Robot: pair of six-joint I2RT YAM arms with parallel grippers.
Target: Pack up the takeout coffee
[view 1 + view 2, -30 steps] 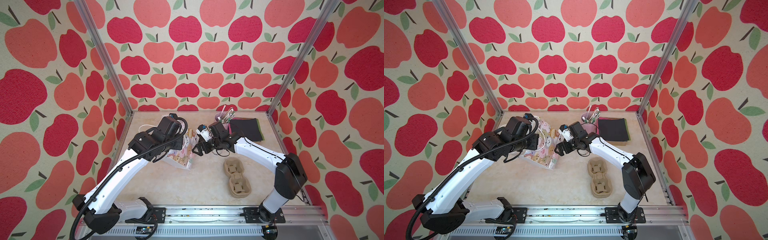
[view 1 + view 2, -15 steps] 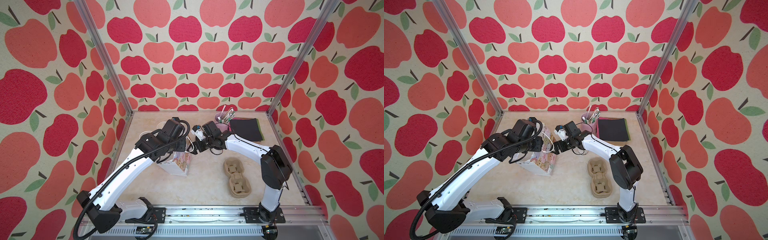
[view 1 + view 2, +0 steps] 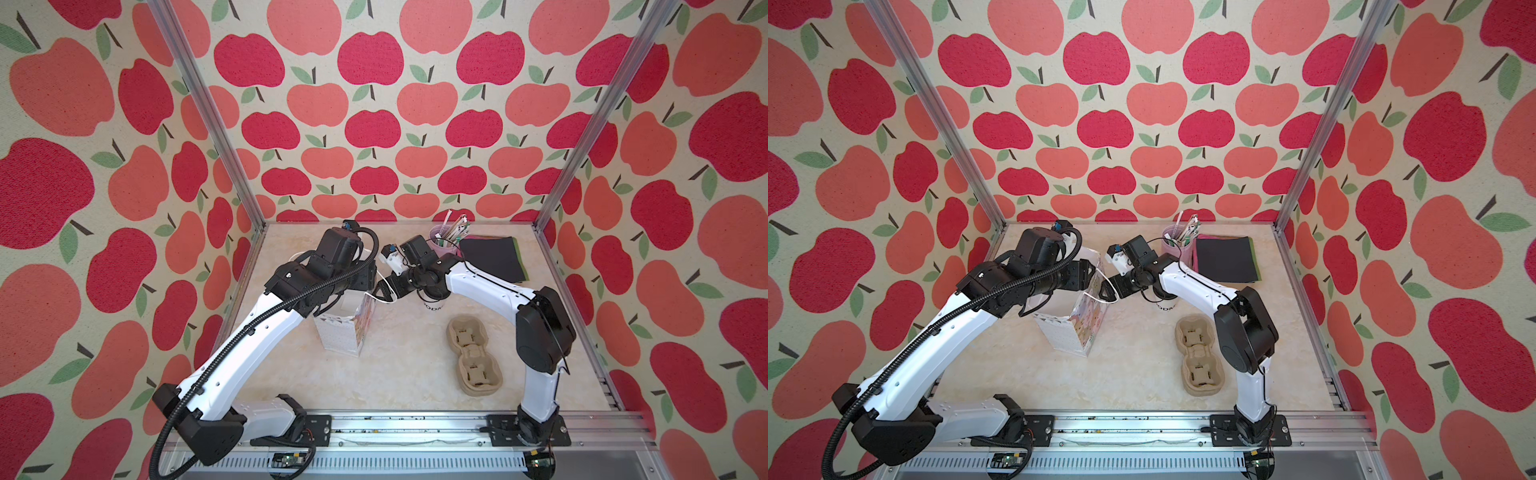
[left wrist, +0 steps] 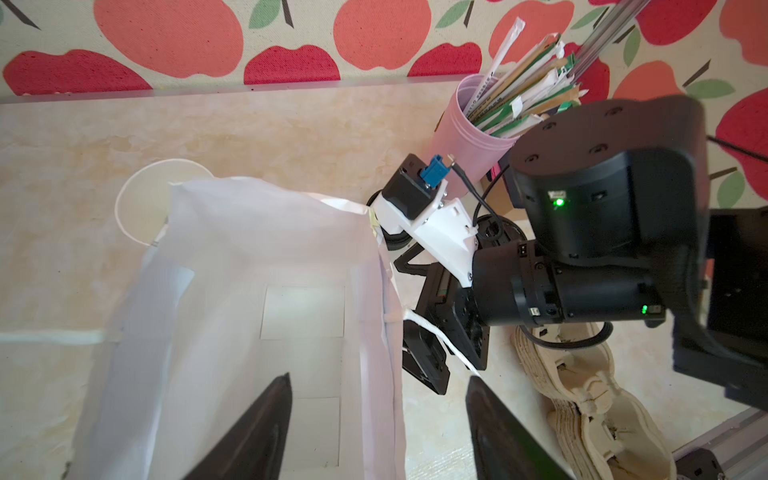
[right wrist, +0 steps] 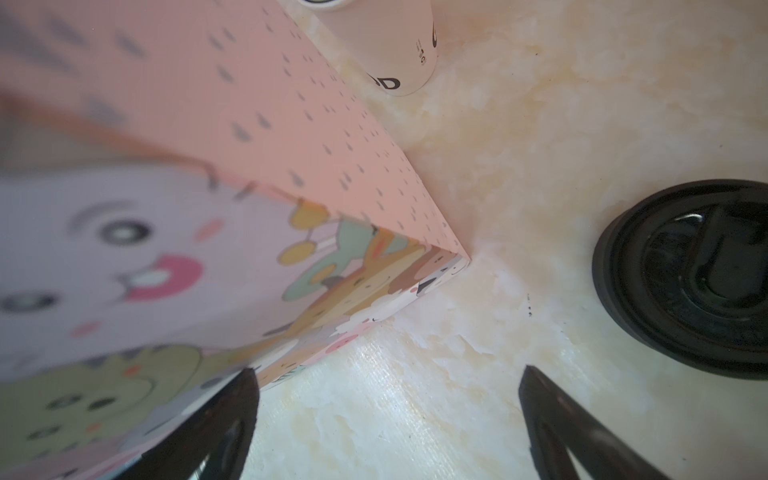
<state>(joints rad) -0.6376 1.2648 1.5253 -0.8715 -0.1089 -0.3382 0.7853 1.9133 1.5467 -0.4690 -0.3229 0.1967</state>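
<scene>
Standing on the marbled surface [image 3: 395, 374], the small white paper cup with black lettering [image 3: 434, 306] sits right under the right arm's wrist, and its top is hidden in both top views. Round black plastic lid [image 5: 685, 274] shows in the right wrist view, near the bottom corner of the upright cartoon-printed paper bag [image 3: 345, 332], not touching it; on the cup or not, cannot tell. Right gripper [image 5: 386, 372] spread wide, nothing between its fingers, low beside the bag. Left gripper [image 4: 378, 378] also spread, over the bag's open mouth. White cord handle [image 4: 446, 345] crosses the right gripper. Brown pulp two-cup carrier [image 3: 473, 357] lies apart, toward the front.
</scene>
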